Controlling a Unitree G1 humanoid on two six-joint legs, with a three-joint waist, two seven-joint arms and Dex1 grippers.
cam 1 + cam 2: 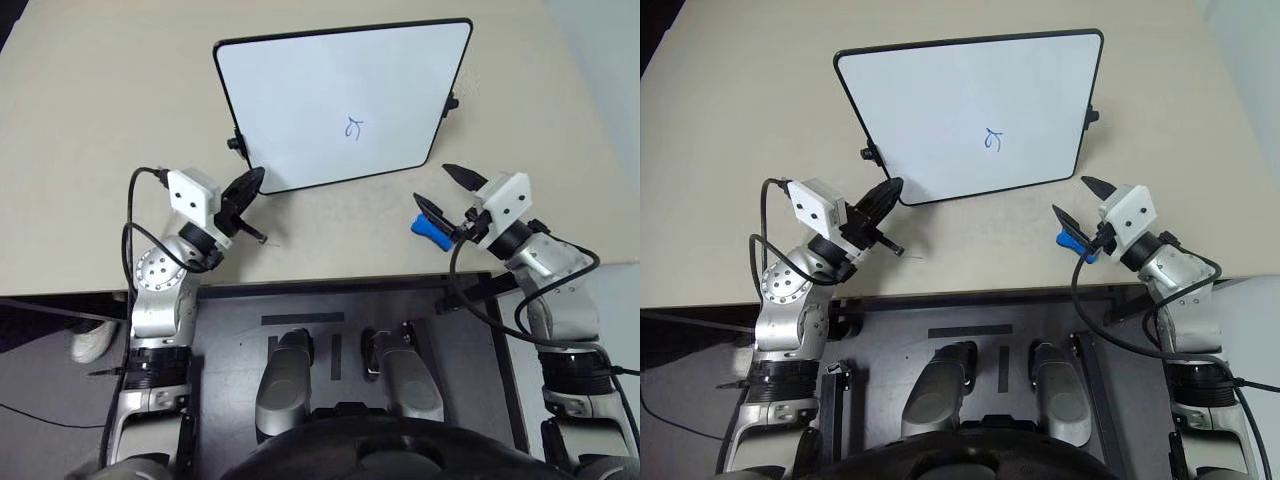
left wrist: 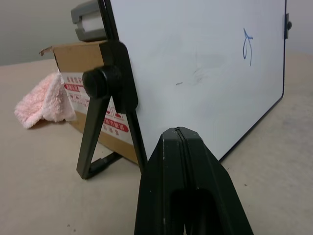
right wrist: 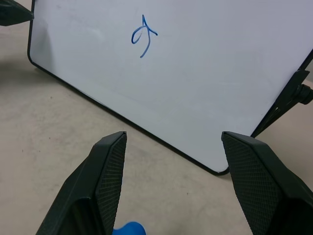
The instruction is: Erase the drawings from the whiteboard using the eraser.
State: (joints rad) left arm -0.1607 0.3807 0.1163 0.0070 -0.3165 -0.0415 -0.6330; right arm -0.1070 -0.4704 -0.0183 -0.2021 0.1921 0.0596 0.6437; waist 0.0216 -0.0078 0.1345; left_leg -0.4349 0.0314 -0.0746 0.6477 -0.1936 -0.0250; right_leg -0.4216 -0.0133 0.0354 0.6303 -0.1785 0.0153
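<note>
The whiteboard stands tilted on the beige table, its black frame and side knobs showing. The drawings are one small blue looped scribble right of the board's middle, seen too as the scribble in the right wrist view. My left gripper is shut, its tip just off the board's near left corner. My right gripper is open near the board's near right corner, nothing spanning its fingers. The blue eraser sits by the base of its lower finger; I cannot tell whether they touch.
Behind the board's left edge a cardboard box and a pink cloth lie on the table. A black stand leg with a knob props the board. The table's near edge runs just behind both grippers.
</note>
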